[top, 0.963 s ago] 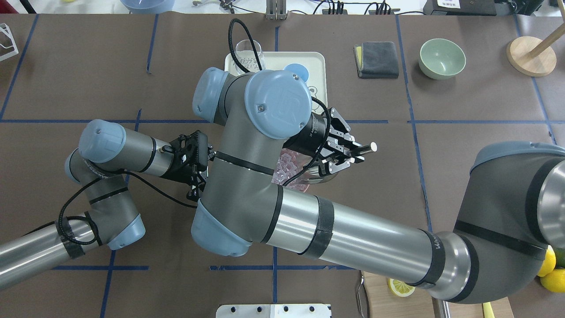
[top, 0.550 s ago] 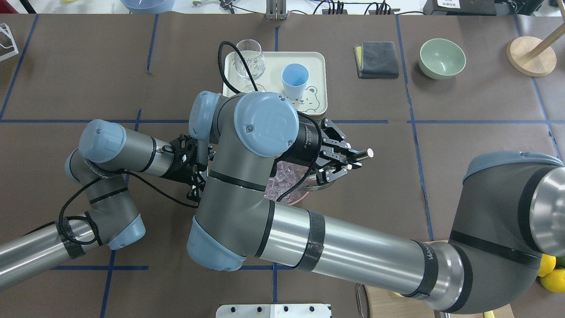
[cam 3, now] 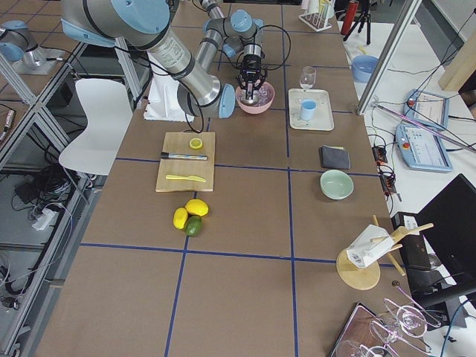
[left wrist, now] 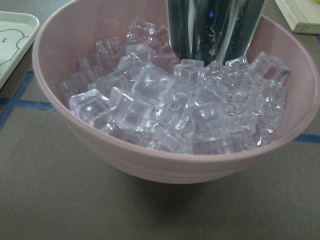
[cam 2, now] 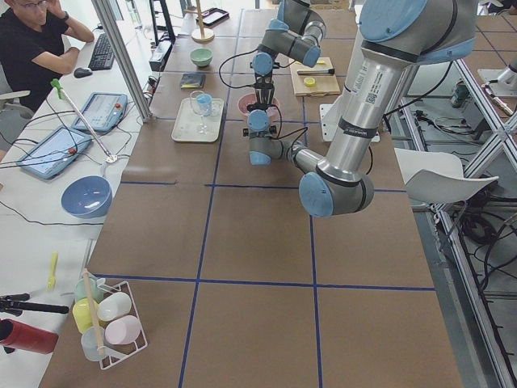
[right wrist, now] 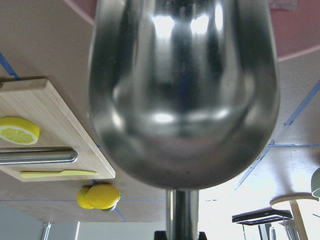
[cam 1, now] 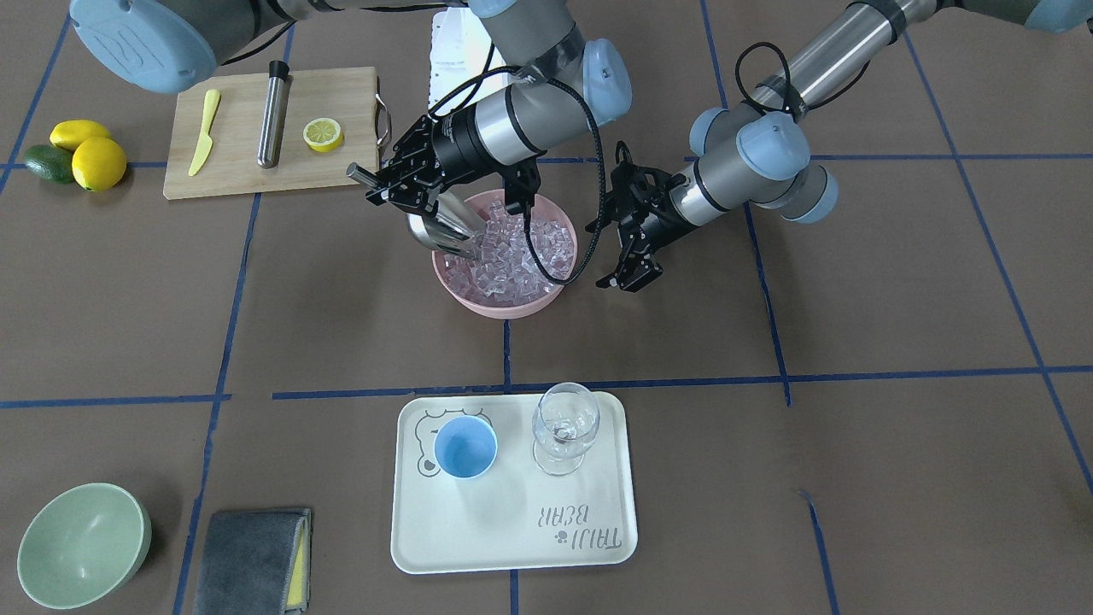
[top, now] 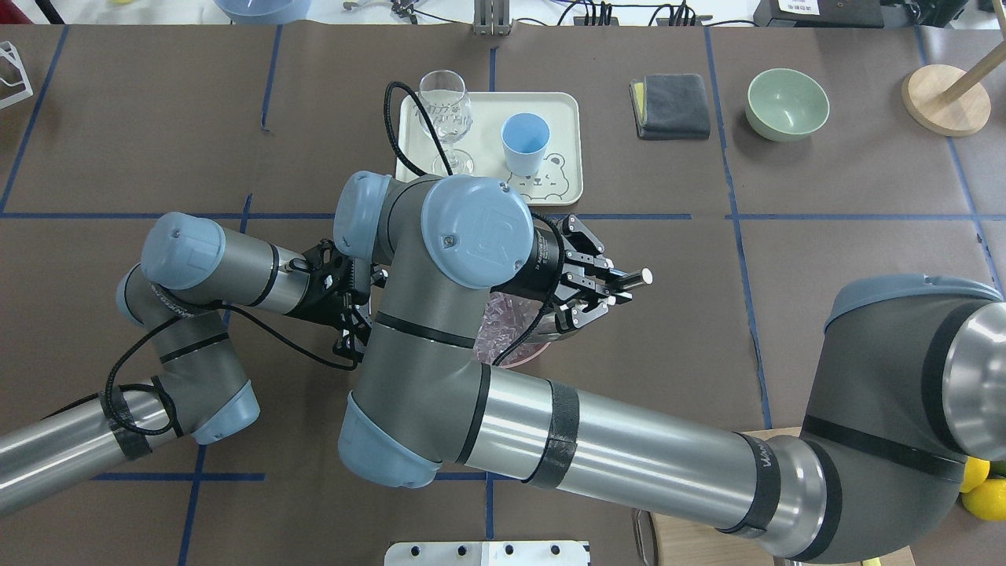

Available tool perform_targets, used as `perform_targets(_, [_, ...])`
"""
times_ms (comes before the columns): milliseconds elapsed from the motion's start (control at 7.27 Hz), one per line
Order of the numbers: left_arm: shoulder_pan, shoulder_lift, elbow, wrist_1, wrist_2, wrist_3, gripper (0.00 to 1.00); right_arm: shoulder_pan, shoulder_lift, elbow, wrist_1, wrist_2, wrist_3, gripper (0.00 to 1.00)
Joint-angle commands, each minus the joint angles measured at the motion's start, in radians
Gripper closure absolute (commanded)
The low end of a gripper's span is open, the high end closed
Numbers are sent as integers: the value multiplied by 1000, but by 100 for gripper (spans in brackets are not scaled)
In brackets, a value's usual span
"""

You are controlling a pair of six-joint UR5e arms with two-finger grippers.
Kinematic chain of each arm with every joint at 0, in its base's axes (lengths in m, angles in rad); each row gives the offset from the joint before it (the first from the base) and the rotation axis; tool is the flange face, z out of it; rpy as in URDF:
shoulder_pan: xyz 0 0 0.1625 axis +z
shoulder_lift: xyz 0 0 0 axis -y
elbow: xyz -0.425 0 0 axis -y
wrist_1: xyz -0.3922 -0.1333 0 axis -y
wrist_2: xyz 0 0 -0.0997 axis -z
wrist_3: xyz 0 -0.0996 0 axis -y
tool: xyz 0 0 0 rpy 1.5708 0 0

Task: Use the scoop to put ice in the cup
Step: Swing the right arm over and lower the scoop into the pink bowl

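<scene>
Ice (cam 1: pixel 511 252) first: where is it?

Heaped in the pink bowl (cam 1: pixel 504 309), which stands on the surface (cam 1: pixel 854 299) between the two arms. Clear cubes, the heap just under the rim.

And the scoop (cam 1: pixel 444 229)?

Tilted down, its trough pushed into the cubes at the bowl's edge on the robot's right side. The left wrist view shows the shiny trough standing in the ice against the far wall. The thin handle runs up and out of the bowl.

What holds it?

The right tool (cam 1: pixel 380 188), closed on the handle, with the handle's end poking out past the fingers.

The left tool (cam 1: pixel 628 278)?

Just beside the bowl on the other side, low over the surface, fingers spread and nothing between them. As far as I can tell it does not touch the bowl.

Where is the cup (cam 1: pixel 465 448)?

Upright on the tray (cam 1: pixel 512 547), well apart from the bowl, on the side away from the robot. A wine glass (cam 1: pixel 564 427) stands just beside it on the same tray. Whether any cube lies in the scoop's trough, I cannot tell.
</scene>
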Motion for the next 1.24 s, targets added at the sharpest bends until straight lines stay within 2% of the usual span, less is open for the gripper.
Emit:
perform_targets(0, [0,0,0,0,0,2,0,0,-18,0,73,7,2,100])
perform_targets(412, [-2,0,0,-2,0,2,0,6,-56,23,180,10,3,100])
perform_targets(550, [-3,0,0,-3,0,2,0,7,-100,84,209,13,8,100])
perform_targets(825, [-6,-2,-1,-3,0,2,0,38,-265,250,351,92,9,100])
perform_targets(1100, [-8,-2,-3,-3,0,3,0,56,-302,278,432,137,11,100])
